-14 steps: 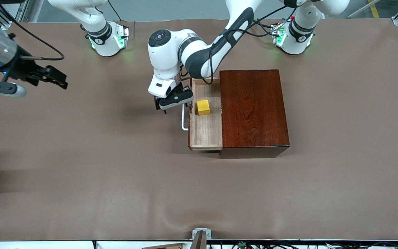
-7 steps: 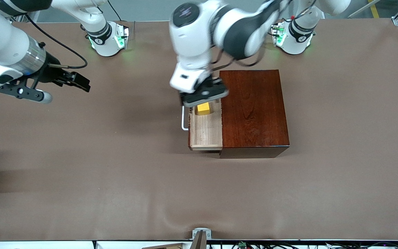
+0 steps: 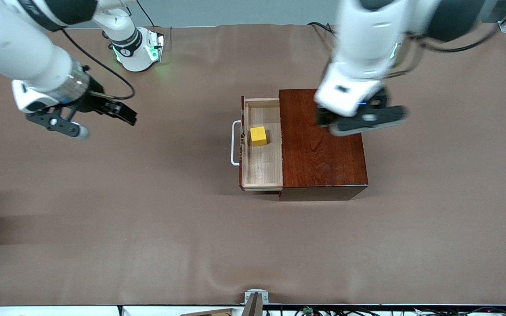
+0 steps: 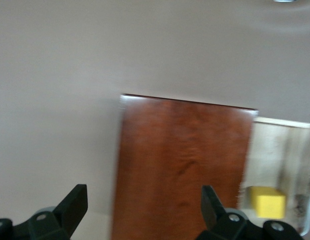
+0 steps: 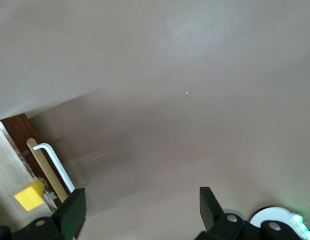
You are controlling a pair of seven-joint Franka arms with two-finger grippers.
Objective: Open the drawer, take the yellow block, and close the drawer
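Drawer [image 3: 262, 171] pulled out, yellow block [image 3: 258, 135] inside; left gripper [image 4: 144, 212] spread above box [image 3: 321, 140]; right gripper [image 5: 139, 212] spread above table [image 3: 147, 219].

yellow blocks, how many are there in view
1. The yellow block lies in the open drawer, toward its end farther from the front camera. The part of the drawer inside the wooden box is hidden, so more could be there.

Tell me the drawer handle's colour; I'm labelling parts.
White; the handle on the drawer shows best in the front view.
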